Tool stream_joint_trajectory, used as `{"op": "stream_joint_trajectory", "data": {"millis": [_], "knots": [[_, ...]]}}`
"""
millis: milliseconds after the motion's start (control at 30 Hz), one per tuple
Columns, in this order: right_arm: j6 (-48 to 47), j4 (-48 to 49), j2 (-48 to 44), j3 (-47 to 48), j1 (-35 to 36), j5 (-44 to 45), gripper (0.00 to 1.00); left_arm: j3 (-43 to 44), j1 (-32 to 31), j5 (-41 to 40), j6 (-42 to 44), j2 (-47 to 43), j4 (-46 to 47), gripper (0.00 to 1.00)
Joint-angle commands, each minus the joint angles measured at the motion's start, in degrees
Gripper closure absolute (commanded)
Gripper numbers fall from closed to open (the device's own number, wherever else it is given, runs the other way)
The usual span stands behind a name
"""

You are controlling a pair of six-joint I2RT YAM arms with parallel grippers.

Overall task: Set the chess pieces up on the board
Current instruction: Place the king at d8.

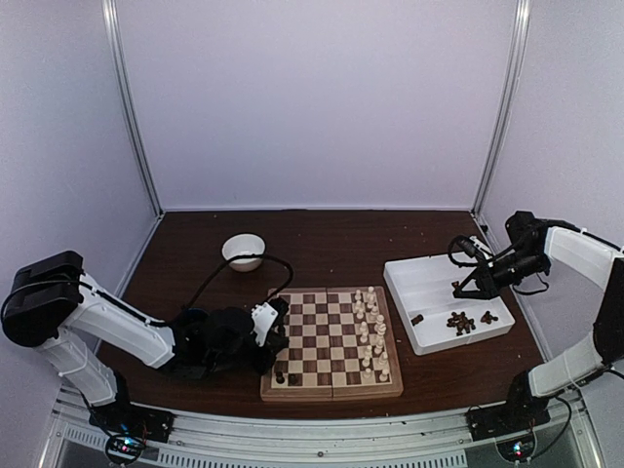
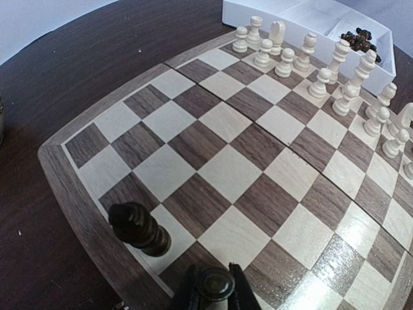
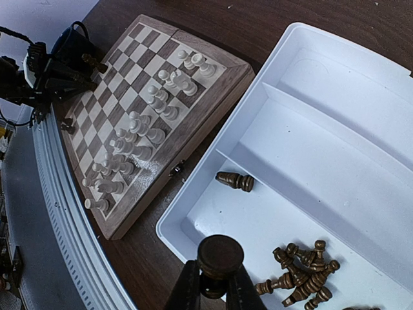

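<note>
Risk first, on my left side. The left gripper (image 2: 215,288) looks clamped on a dark chessman (image 2: 215,279), low over a dark square by the border of the board (image 2: 55,163). I cannot tell whether its base is touching the wood. Another dark piece (image 2: 139,226) stands just ahead and left of the fingers, so opening wide or backing out sideways could knock it over. If the held piece is tilted at release, it may topple.

The cream pieces (image 2: 285,61) stand far ahead of the jaws, well clear.

The right gripper (image 3: 216,284) is pinched on a second dark chessman (image 3: 220,253) above the white tray (image 3: 322,123). The loose dark pieces (image 3: 303,271) lie just right of the jaws. A weak pinch on that small rounded head could drop it in transit, and both arms converging on one edge of the board could clash.
</note>
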Motion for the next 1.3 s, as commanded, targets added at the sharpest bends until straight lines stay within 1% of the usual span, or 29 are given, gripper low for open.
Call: {"op": "stream_joint_trajectory", "data": {"millis": [0, 367, 1267], "knots": [[-0.43, 0.07, 0.19, -0.75, -0.01, 0.27, 0.91, 1.51, 0.61, 0.69, 0.45, 1.07, 0.26, 0.93], [-0.63, -0.02, 0.35, -0.86, 0.00, 0.16, 0.91, 0.77, 0.79, -1.85, -1.10, 0.10, -0.43, 0.93], [-0.53, 0.04, 0.53, -0.78, 0.03, 0.12, 0.91, -0.05, 0.73, -1.26, -1.62, -0.90, -0.80, 0.92]]}}
